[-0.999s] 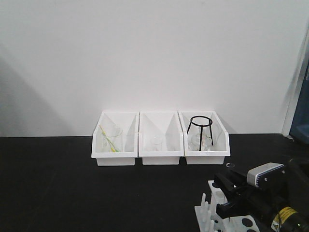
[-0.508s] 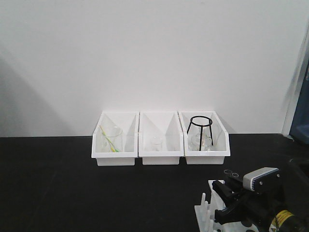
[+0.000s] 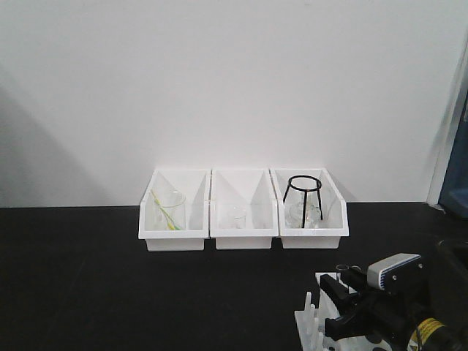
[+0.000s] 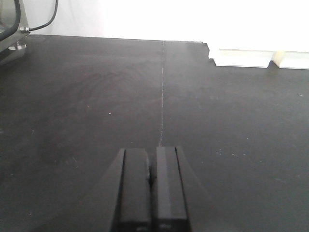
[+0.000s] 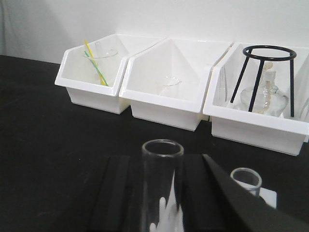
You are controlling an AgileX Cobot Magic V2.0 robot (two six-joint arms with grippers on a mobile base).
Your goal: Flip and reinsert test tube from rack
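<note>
The white rack [image 3: 310,320] sits at the table's front right, with its pegs showing beside my right arm. My right gripper [image 3: 345,294] is at the rack. In the right wrist view, the clear test tube [image 5: 162,181] stands upright, open end up, between the right gripper's [image 5: 163,166] black fingers, which stand open on both its sides. A second, similar tube [image 5: 245,179] stands just to the right in the rack's plate [image 5: 268,197]. Both rims [image 3: 342,268] show above the fingers. My left gripper [image 4: 153,166] hovers over bare black table, shut and empty.
Three white bins stand in a row at the back by the wall. The left bin [image 3: 171,232] holds a beaker with yellow-green sticks. The middle bin [image 3: 243,232] holds a small beaker. The right bin [image 3: 311,230] holds a black wire tripod and glassware. The table is black.
My right gripper has sunk lower at the rack, and the tube rim has come down with it. The left arm has not visibly moved.
</note>
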